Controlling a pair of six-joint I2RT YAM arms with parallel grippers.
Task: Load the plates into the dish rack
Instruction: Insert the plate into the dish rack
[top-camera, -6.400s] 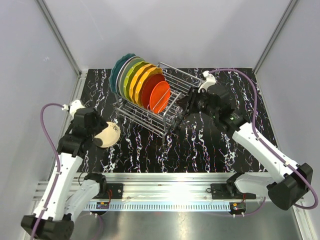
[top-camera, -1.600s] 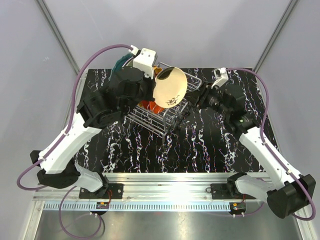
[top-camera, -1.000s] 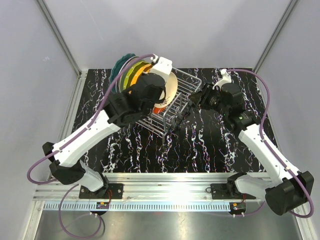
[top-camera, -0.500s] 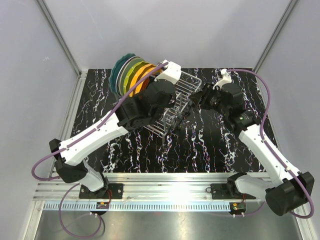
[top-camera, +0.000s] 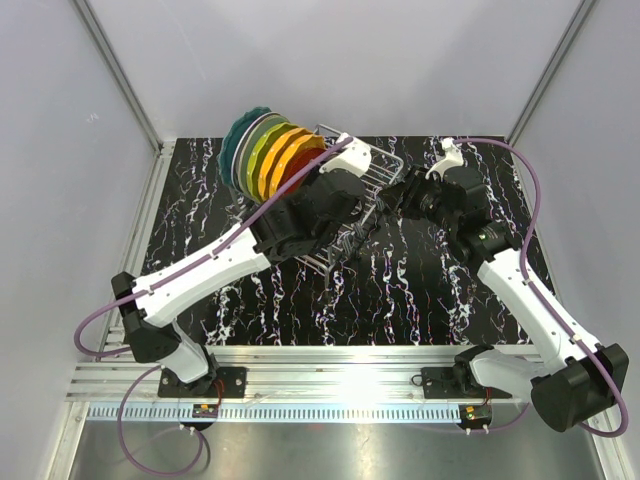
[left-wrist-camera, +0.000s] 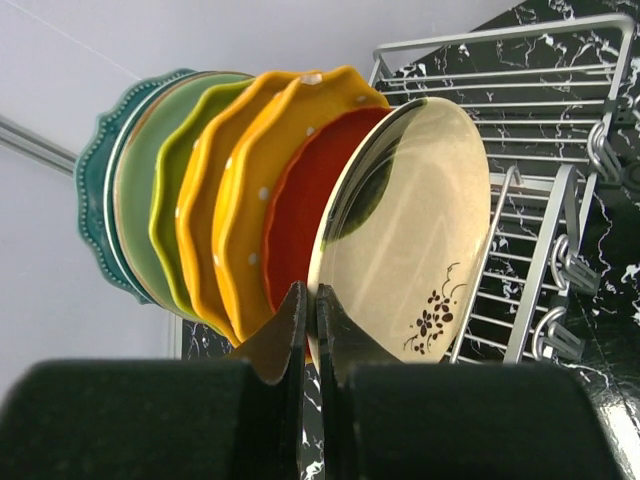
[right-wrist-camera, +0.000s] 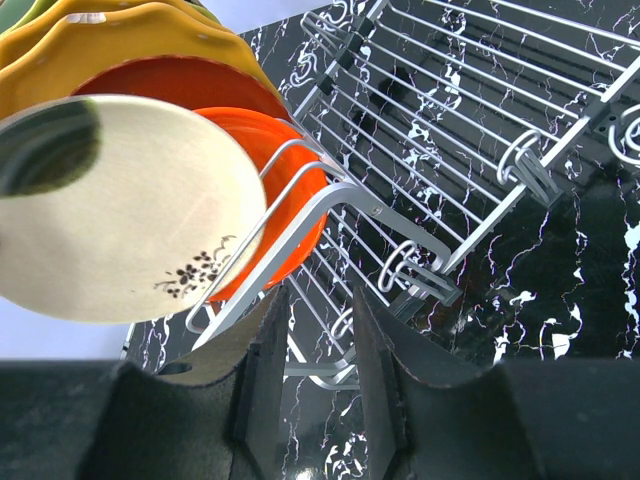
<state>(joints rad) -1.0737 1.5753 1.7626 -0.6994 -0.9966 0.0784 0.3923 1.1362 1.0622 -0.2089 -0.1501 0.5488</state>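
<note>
Left arm is reaching in over the dish rack (left-wrist-camera: 543, 262) from its left side. Left gripper (left-wrist-camera: 308, 300) is pinching the cream plate (left-wrist-camera: 410, 230) by its rim, keeping it upright for the slot beside the red-orange plate (left-wrist-camera: 295, 220). Right gripper (right-wrist-camera: 320, 320) is sitting half-open at the rack's right end, empty. From above, the arm is hiding plate and slot, so I can't tell if it's seating.

Plates (left-wrist-camera: 250, 190) look glazed and glossy, the cream plate (left-wrist-camera: 420, 230) smooth; rack (left-wrist-camera: 545, 255) is shiny metal wire; table (top-camera: 420, 290) polished, marble-patterned.
</note>
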